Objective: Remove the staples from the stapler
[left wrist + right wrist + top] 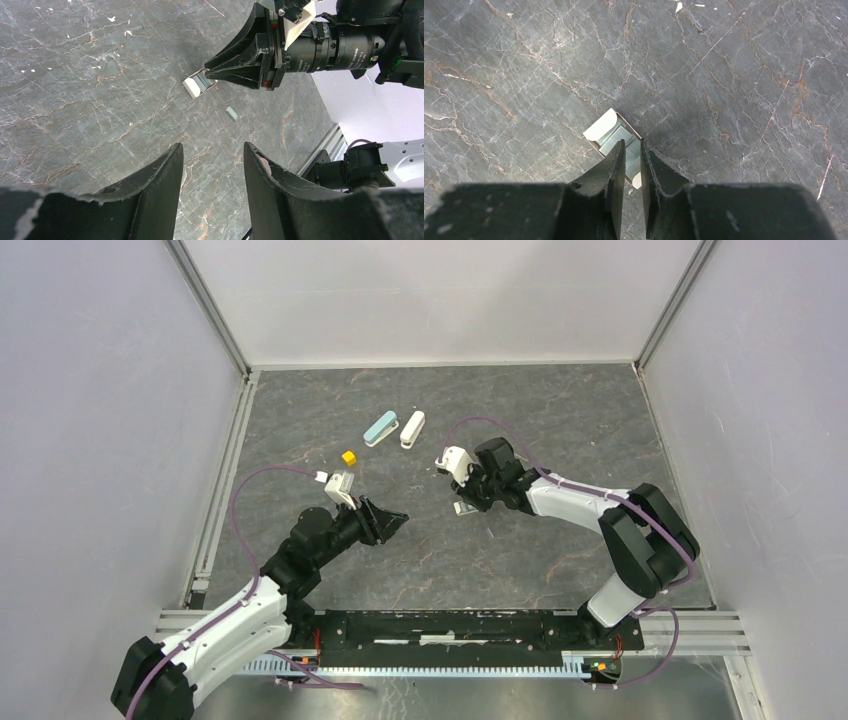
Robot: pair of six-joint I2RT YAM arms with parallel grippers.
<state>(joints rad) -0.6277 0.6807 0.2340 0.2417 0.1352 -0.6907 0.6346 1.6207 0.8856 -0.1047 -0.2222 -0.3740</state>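
The small box of staples lies open on the dark table with its grey staples facing up. It also shows in the top view (463,508) and in the left wrist view (196,84). My right gripper (633,146) points down on its grey middle. Its jaws stand only a narrow slit apart, and I cannot tell whether they pinch anything. In the top view the right gripper (464,496) sits right over the box of staples. A short grey strip of staples (231,113) lies loose on the table beside the box. My left gripper (212,147) is open and empty, hovering to the box's left (398,521).
A teal oblong stapler (381,428) and a longer white stapler (412,429) lie side by side at the back. A small yellow cube (348,457) sits left of them. White walls enclose the table.
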